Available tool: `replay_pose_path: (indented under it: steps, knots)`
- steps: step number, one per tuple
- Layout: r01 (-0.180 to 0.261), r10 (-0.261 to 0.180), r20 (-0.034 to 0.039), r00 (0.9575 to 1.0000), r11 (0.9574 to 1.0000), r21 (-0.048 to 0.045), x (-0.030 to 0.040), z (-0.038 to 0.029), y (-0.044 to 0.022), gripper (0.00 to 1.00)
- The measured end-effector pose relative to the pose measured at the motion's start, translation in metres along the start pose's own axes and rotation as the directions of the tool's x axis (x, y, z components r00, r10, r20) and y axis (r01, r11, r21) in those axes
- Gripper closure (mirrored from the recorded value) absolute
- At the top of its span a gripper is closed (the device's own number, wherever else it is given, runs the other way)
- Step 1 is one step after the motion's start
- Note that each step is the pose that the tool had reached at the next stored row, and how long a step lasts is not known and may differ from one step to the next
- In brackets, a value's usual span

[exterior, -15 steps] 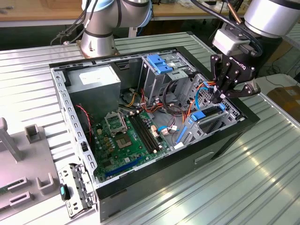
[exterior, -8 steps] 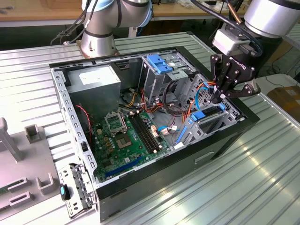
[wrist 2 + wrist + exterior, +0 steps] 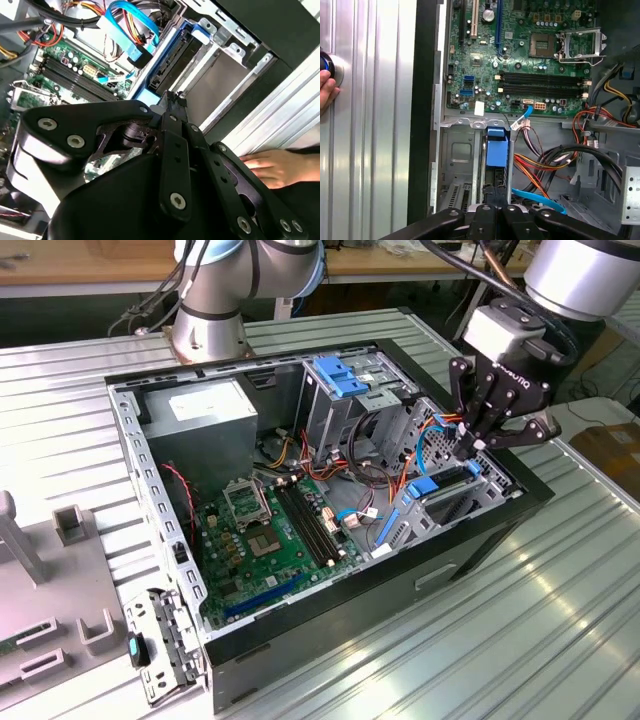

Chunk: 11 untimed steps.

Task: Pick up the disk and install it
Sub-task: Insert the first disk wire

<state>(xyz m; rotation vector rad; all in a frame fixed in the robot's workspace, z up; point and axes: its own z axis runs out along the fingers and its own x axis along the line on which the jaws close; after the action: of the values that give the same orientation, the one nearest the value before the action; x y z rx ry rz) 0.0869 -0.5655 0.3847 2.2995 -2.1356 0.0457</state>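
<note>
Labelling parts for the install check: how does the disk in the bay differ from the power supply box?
The power supply box is bulkier, plain grey, with a white sticker facing up. The disk is slimmer, carries blue rails and shows its thin edge. The power supply box sits in the case corner at the exterior view's left. The disk sits in the drive bay at the exterior view's right, right under the gripper. Both are inside the open case.

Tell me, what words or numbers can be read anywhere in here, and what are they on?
Nothing reads clearly enough to quote.
White sticker on the power-supply box: print too small.
Pale lettering on the body of the gripper: blurred.
Markings on the green motherboard: too small.
</note>
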Motion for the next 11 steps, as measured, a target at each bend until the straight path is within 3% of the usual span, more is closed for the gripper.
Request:
replay_pose_path:
  steps: [1, 5, 6, 8, 11]
  knots:
    - [0.029, -0.029, 0.0006, 0.9996, 0.9996, 0.0001, 0.0, 0.0004, -0.0007, 0.89]
    - [0.046, -0.046, 0.001, 0.9989, 0.9989, -0.0002, 0.0, 0.0006, -0.0017, 0.89]
    - [0.047, -0.047, 0.0013, 0.9989, 0.9989, -0.0013, 0.0006, 0.0008, -0.008, 0.89]
    - [0.049, -0.049, 0.0013, 0.9988, 0.9988, -0.0016, 0.0019, 0.0013, -0.0276, 0.89]
    - [0.058, -0.058, 0.0013, 0.9983, 0.9983, -0.0013, -0.0035, 0.0016, -0.0347, 0.89]
